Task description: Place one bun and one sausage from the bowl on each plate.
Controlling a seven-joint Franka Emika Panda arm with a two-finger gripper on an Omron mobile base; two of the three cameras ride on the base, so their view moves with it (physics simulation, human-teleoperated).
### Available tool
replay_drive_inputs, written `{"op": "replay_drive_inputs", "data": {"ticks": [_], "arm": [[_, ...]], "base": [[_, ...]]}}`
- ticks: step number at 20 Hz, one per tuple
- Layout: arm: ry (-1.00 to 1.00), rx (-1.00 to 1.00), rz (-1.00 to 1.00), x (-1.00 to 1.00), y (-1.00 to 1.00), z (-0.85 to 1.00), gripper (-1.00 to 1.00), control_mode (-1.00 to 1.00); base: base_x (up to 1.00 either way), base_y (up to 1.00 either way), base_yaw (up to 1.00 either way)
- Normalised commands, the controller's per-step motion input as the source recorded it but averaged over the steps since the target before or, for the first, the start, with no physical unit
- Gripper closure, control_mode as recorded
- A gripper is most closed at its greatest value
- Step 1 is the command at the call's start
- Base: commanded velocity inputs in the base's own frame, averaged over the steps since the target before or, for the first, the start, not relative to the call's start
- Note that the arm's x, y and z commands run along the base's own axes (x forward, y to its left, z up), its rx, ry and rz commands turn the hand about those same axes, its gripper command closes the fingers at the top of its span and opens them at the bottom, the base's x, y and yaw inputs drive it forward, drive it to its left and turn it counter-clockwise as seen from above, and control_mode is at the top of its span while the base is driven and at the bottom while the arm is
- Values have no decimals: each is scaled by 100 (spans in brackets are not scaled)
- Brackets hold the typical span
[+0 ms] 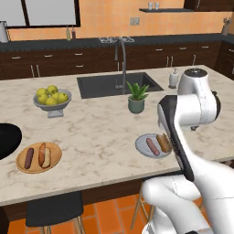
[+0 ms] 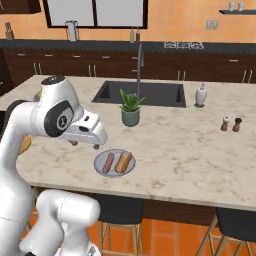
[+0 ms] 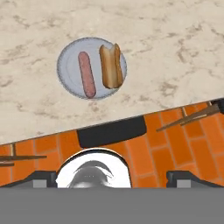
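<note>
Left base view: both plates loaded, arm blocking part of the grey plate (image 1: 142,146).
Tan plate (image 1: 54,161) sits at 8 o'clock holding sausage (image 1: 29,157) and bun (image 1: 44,154); black bowl (image 1: 8,139) beside it; fruit bowl (image 1: 51,104) at 10, potted plant (image 1: 136,98) centre.
Right base view: salt and pepper shakers (image 2: 231,124) at 3 o'clock.
Hand view: gripper (image 3: 111,180) jaws wide apart, empty.

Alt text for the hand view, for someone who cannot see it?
Seen from above, a pale grey plate on a marble counter holds a pink sausage and a tan bun lying side by side, apart. Below the counter's edge are orange floor tiles and a dark stool seat.
</note>
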Motion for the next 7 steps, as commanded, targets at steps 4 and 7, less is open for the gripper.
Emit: {"op": "replay_drive_inputs", "data": {"ticks": [4,7], "arm": [[-20,-8,-2,-97,1,65,-100,-100],[-19,-2,-1,-90,0,44,-100,-100]], "base": [[0,0,0],[0,0,0]]}}
